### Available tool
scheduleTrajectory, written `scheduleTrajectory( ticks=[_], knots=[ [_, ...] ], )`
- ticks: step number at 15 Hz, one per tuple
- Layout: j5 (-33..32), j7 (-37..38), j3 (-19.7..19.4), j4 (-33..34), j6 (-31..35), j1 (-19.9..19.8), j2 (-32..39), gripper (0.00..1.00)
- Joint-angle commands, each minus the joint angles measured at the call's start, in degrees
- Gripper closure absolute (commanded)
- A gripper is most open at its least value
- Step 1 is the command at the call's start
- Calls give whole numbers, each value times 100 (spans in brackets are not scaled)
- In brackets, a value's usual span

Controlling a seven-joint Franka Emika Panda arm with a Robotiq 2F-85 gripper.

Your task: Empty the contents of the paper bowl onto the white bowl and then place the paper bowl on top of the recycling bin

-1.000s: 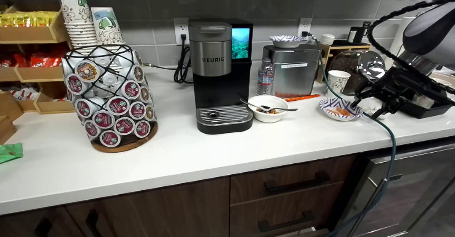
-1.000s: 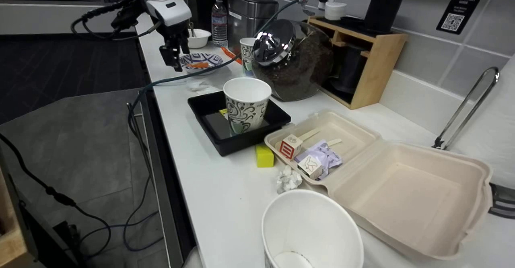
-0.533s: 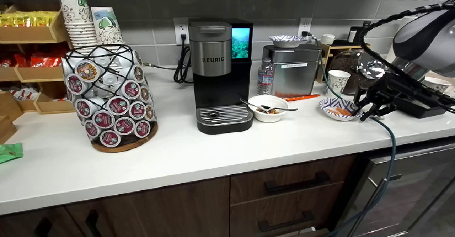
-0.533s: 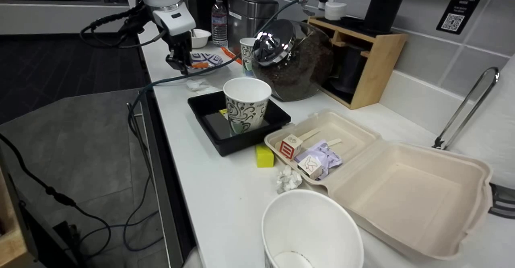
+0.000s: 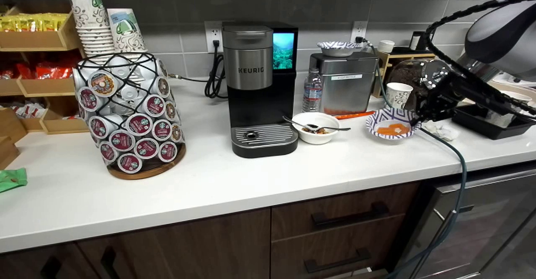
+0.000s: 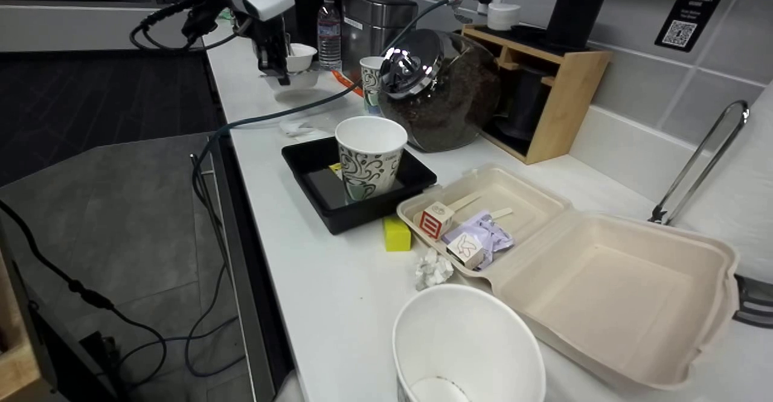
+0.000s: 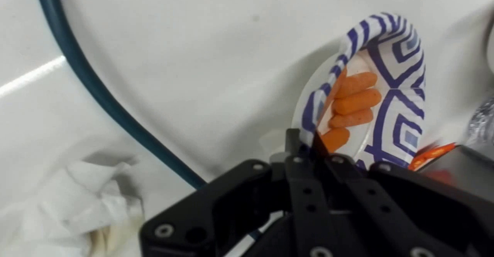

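I am working over a long white countertop [image 5: 251, 182], with the Keurig coffee maker [image 5: 248, 69] standing on it. Next comes the coffee-pod carousel [image 5: 155, 169], well apart from where I have the arm. Then the steel bin [image 5: 345, 92], set toward the back of the countertop, its label too small for me to read. My Robotiq gripper [image 7: 305, 141] is clenched on the rim of the paper bowl [image 7: 397, 102], one finger inside and one outside, the rim creased near them. I have the paper bowl just above the countertop, tilted with its gripped side higher. A second patterned bowl [image 5: 338, 52] rests on top of the steel bin. The white bowl [image 5: 316, 140] sits upright just beside the coffee maker, two metal utensils [image 5: 340, 128] leaning in it; what lies under them is too small for me to name. Smallest are the baby carrots [image 7: 359, 100], lying together in the bottom of the paper bowl.
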Motion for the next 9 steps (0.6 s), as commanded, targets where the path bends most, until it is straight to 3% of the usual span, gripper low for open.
scheduleTrajectory(
  ticks=[1,4,5,7,9],
  knots=[
    [-464,208,212,-121,395,314,-433,100],
    [28,-54,362,278,-437,256,-503,99],
    [-218,149,344,146,31,321,-403,97],
    [-149,125,413,261,-255,261,-470,99],
    [63,210,428,316,105,363,-382,99]
  ],
)
